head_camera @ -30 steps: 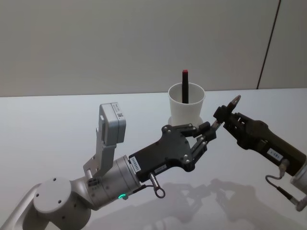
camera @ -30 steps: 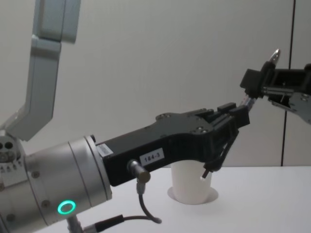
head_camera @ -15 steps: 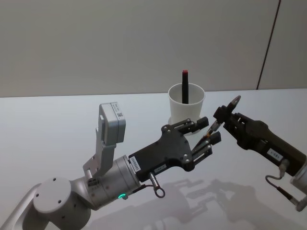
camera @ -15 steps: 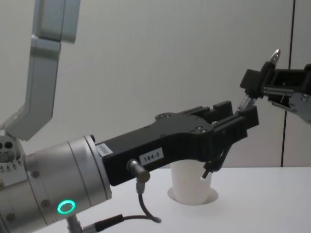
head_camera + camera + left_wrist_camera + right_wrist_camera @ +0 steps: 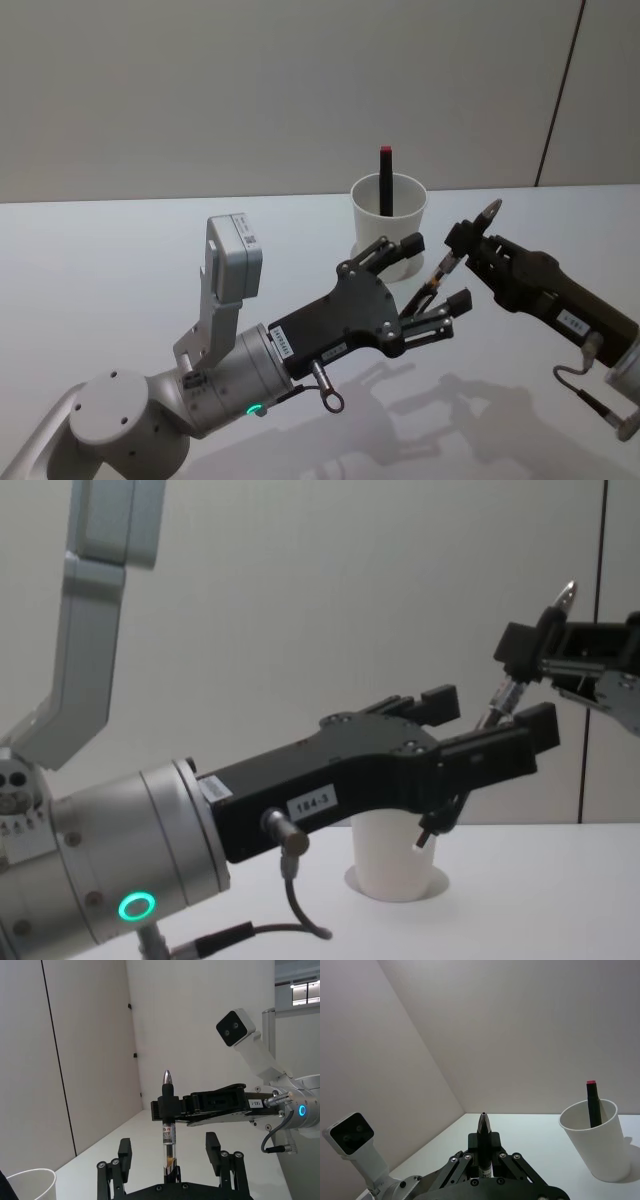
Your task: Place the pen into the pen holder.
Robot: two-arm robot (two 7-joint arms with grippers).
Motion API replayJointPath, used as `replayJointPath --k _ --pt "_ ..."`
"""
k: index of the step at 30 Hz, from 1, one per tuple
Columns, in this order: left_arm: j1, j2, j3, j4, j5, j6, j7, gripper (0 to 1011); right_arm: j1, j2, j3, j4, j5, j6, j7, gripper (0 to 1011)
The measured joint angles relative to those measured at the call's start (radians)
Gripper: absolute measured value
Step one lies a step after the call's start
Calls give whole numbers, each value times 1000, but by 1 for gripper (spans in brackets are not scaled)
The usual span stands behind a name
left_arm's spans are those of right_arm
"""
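Observation:
The pen [image 5: 443, 266], a clear barrel with a silver tip, is held tilted in the air, and my right gripper [image 5: 468, 244] is shut on its upper part. My left gripper [image 5: 436, 272] is open, its fingers spread on either side of the pen's lower end without touching it. In the left wrist view the pen [image 5: 168, 1127] stands between the two left fingers [image 5: 124, 1149]. The pen holder [image 5: 388, 222], a white paper cup, stands on the table just behind both grippers, with a black pen with a red cap [image 5: 386, 180] upright in it. In the chest view the pen holder [image 5: 398, 865] sits below the left gripper [image 5: 490, 715].
The white table [image 5: 120, 250] stretches out to the left and front. A plain wall [image 5: 250, 90] rises behind the cup. My left arm's wrist camera box [image 5: 235, 258] sticks up at centre left.
My left gripper's fingers have spread apart from the pen's lower end. The right gripper, the pen and the cup have stayed where they were.

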State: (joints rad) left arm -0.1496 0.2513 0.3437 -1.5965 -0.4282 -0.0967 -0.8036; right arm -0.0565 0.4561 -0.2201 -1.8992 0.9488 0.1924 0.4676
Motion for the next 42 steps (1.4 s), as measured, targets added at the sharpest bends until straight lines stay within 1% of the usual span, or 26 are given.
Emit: replayJointPath --k 3,5,10,17,24,28,31,33,38,39,42 --pt "0 0 0 0 0 0 0 965 0 1 0 0 0 0 0 126" --pt "0 0 0 0 0 0 0 1001 0 2 0 0 0 -2 -1 126" --pt "0 0 0 0 0 0 0 1001 0 8 3 3 3 -8 -6 126" --pt "0 0 0 0 0 0 -1 1001 -7 28 16 6 13 -26 -17 126" --pt "0 0 0 0 0 0 -1 1001 -19 55 34 7 18 -57 -41 126" --pt "0 0 0 0 0 0 -1 1001 -22 65 41 9 9 -79 -62 126" --pt "0 0 0 0 0 0 -1 1001 -21 67 44 12 -4 -93 -77 126" --pt "0 0 0 0 0 0 -1 1001 -16 68 46 16 -23 -107 -92 126" --pt "0 0 0 0 0 0 -1 1001 3 59 44 28 -83 -137 -125 126" --pt "0 0 0 0 0 0 -1 1001 11 53 42 33 -103 -145 -135 126" --pt "0 0 0 0 0 0 -1 1001 23 45 38 40 -138 -158 -150 126"
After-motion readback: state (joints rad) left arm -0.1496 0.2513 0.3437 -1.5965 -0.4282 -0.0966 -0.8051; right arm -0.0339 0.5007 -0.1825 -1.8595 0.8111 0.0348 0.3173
